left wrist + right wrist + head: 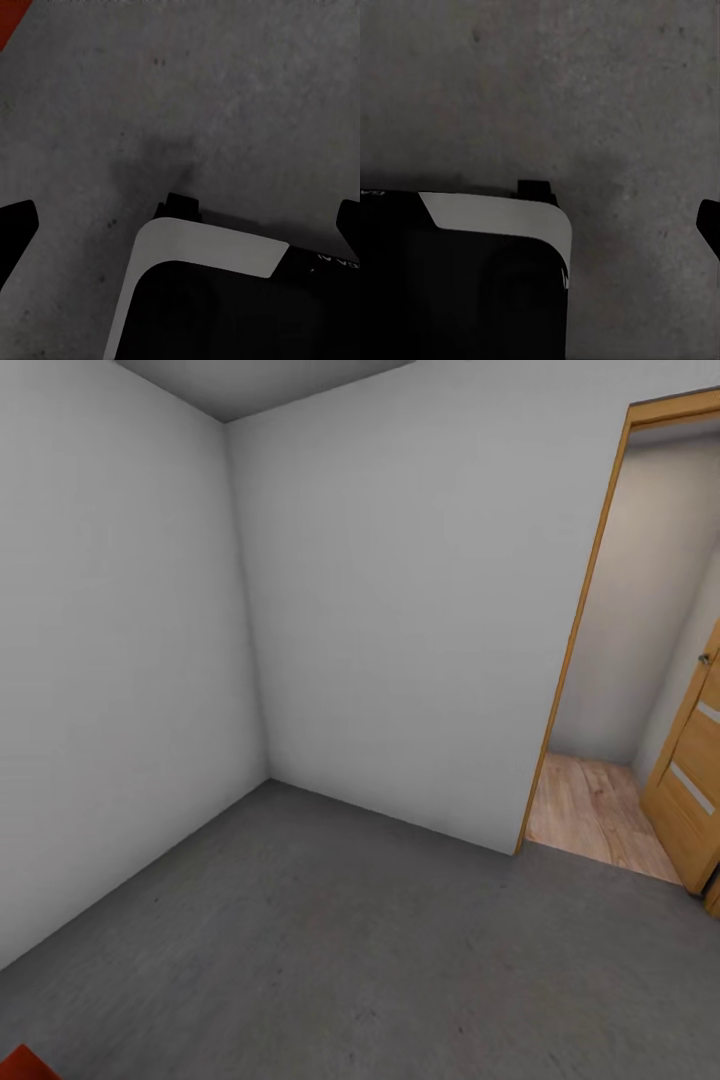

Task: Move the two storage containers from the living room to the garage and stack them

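The garage is recorded as a bare room: plain white walls [130, 620] meeting at a corner, and a dark grey floor [330, 950] spread beneath both wrist cameras. At the far right of the head view, an open doorway with a wooden frame [575, 650] is noted, with light wood plank flooring [590, 810] beyond it and a wooden door [695, 760] swung open. The robot's base [225, 300], black with a white edge, is seen below each arm. The left gripper [180, 225] is held wide, its dark fingertips [16, 225] well apart over bare floor, nothing between them. For the right gripper, one fingertip [710, 225] alone is seen; its opening cannot be told. Of a storage container [25, 1065], a small orange-red corner is observed on the floor, well beyond the left gripper's fingertips; its long axis cannot be judged.
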Robot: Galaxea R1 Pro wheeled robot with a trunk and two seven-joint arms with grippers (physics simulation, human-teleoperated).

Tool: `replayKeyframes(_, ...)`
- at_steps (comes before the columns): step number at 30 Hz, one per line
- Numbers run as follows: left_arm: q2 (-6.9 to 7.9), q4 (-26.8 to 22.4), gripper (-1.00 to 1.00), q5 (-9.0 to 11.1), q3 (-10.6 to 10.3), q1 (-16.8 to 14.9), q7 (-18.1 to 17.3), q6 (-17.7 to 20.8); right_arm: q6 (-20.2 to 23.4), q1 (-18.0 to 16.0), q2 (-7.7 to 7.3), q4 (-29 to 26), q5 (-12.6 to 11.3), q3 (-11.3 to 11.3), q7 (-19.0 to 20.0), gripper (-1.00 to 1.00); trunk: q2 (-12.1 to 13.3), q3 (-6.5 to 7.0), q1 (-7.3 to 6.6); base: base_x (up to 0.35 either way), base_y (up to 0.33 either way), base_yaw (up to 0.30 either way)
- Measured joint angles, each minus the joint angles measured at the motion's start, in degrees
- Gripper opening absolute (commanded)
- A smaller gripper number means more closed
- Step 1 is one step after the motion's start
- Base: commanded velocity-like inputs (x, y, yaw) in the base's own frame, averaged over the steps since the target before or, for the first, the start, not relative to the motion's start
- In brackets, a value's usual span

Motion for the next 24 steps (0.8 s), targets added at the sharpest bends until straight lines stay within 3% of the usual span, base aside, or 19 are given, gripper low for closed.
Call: replayKeyframes(24,-0.06,0.0,1.00,0.0,0.0,0.0,0.0,0.0,0.0,0.0,-0.02,0.0,0.4,0.4,0.0,1.00,0.0,0.02,0.00,0.000,0.000,-0.013)
